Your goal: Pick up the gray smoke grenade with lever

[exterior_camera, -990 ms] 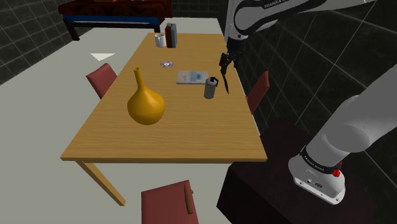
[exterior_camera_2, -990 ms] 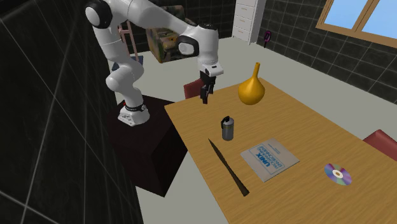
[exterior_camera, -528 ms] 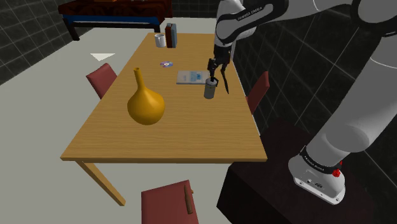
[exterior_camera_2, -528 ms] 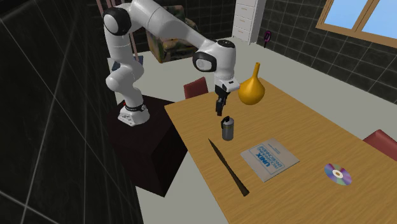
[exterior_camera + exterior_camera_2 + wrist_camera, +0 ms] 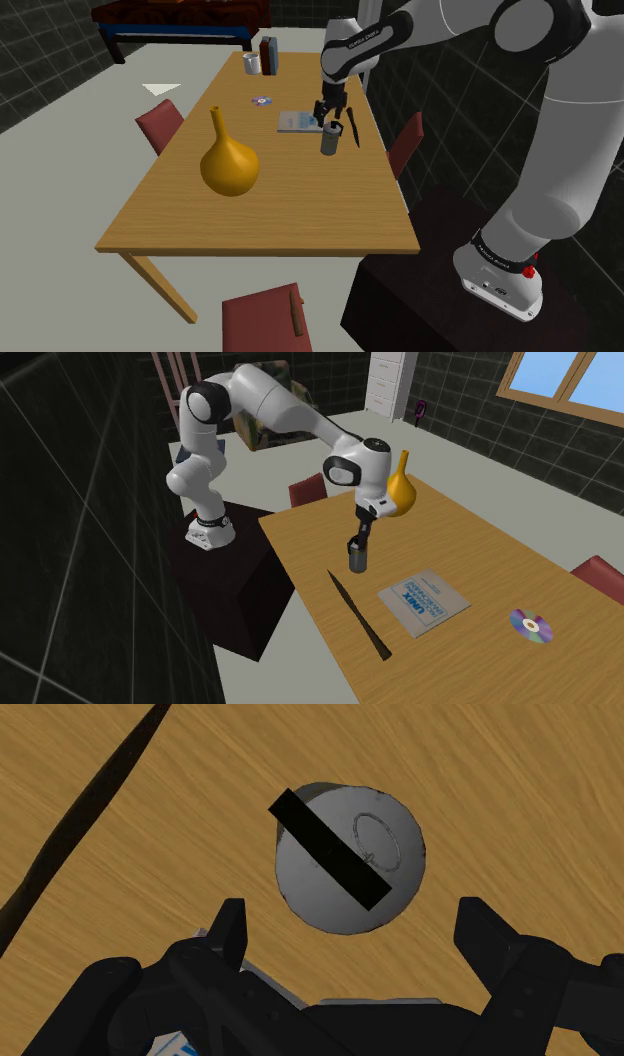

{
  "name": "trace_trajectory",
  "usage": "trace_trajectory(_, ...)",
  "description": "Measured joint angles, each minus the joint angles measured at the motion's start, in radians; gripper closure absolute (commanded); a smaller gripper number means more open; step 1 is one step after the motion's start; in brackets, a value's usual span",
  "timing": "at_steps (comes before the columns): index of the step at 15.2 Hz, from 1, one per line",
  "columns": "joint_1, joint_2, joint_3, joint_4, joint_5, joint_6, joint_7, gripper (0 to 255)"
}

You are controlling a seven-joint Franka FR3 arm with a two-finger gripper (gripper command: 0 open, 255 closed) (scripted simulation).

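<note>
Grenade: grey canister, upright on the wooden surface near the shoulder view's middle. A black lever crosses its cap beside a pull ring. A booklet lies just beside it.
Gripper: directly above the grenade, pointing down.
Fingers: spread wide and empty, touching nothing. The gap is wider than the canister.
Step in hand: judged to be final alignment before descent.
Good practice: centre the canister between the fingers, descend straight, then close on the round wall below the cap.
Risk: off-centre closure may tip it.
</note>
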State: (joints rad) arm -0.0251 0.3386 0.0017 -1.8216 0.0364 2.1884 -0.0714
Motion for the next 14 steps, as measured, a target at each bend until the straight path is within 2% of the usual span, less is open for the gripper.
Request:
trace_trajectory(5,-0.001,0.033,0.000,-0.019,0.002,0.052,-0.004,0)
trace_trajectory(6,0.000,0.037,0.001,-0.019,0.001,0.057,-0.003,255)
trace_trajectory(14,0.002,0.035,0.000,-0.025,0.000,0.064,0.001,255)
